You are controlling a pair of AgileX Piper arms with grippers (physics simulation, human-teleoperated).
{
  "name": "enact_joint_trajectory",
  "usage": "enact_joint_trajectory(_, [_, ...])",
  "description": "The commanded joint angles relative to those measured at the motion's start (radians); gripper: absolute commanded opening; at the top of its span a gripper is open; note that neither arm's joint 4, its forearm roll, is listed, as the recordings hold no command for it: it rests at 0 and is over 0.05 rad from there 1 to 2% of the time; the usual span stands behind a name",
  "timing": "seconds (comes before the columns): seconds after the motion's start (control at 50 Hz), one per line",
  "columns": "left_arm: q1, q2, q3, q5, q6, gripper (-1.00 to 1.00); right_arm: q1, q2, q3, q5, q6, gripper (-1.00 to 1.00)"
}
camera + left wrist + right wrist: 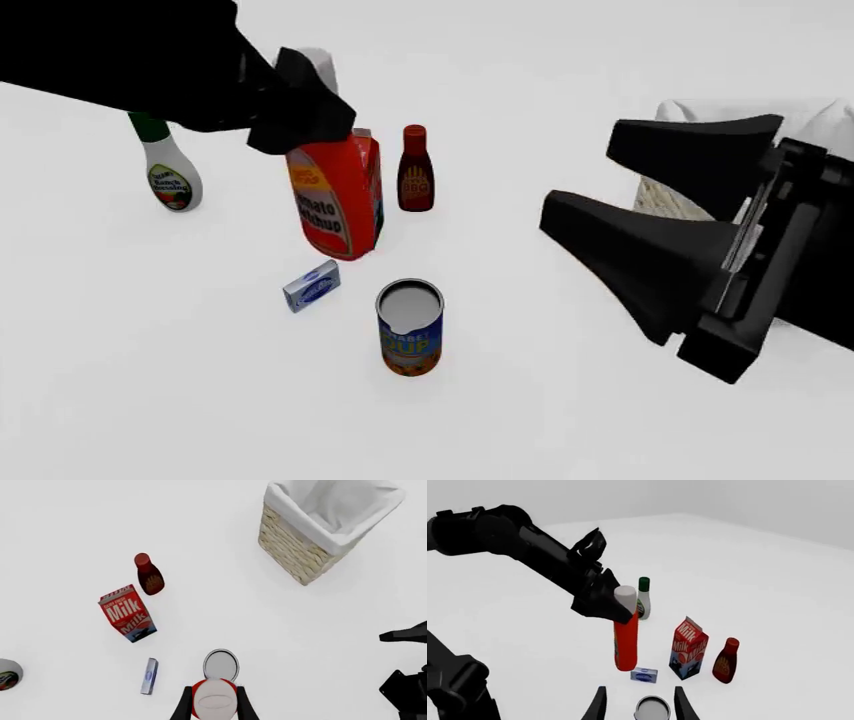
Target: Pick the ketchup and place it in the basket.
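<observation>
The left arm reaches in from the side, its gripper (606, 605) clamped on the ketchup (334, 195) just under the white cap; the bottle stands upright between the fingers. Whether its base touches the table (160, 380) cannot be told. The right gripper (641, 225) hangs apart from the bottle with its jaws spread wide and nothing between them.

The left wrist view looks straight down the cap and alone shows most of the basket (313, 530), well off from the left gripper, with the white lining folded over its rim; in the front view the right gripper hides most of it. The same view shows the milk carton (128, 612), which the front view hides behind the ketchup. Only the front and right wrist views show the ketchup's full height.

Near the held bottle are the dark red bottle (416, 168), a small blue box (311, 286), a soup can (410, 327) and a green-capped white bottle (167, 170).
</observation>
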Motion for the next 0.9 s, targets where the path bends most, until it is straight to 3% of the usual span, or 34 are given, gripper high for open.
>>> enact_joint_trajectory(0.02, [-0.036, -0.002, 0.004, 0.000, 0.012, -1.00, 0.034, 0.065, -0.019, -0.032, 0.013, 1.00])
enact_joint_trajectory(0.9, [-0.116, -0.008, 0.035, -0.012, -0.031, -1.00, 0.063, 0.210, -0.015, -0.198, 0.030, 1.00])
